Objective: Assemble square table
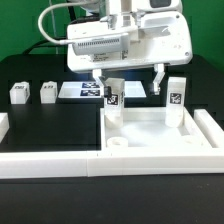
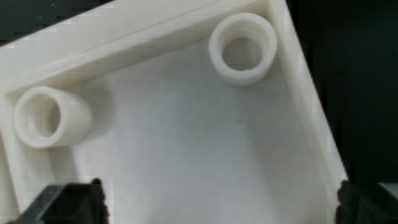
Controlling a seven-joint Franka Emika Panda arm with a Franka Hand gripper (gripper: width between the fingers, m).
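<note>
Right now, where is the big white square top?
In the exterior view, the square top lies right of centre, under the open gripper, with the marker board behind it, towards the left.

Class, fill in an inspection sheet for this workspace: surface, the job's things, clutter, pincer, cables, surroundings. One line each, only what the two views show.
Surface: black table, bordered by white rails.
Job's things: square table top; two upright legs at its far corners; two loose legs on the exterior view's left.
Clutter: nothing seen; the marker board lies flat.
Grippers: pincer open above the top, holding nothing.
Cables: one dark cable behind the arm.
Surroundings: green backdrop.
</note>
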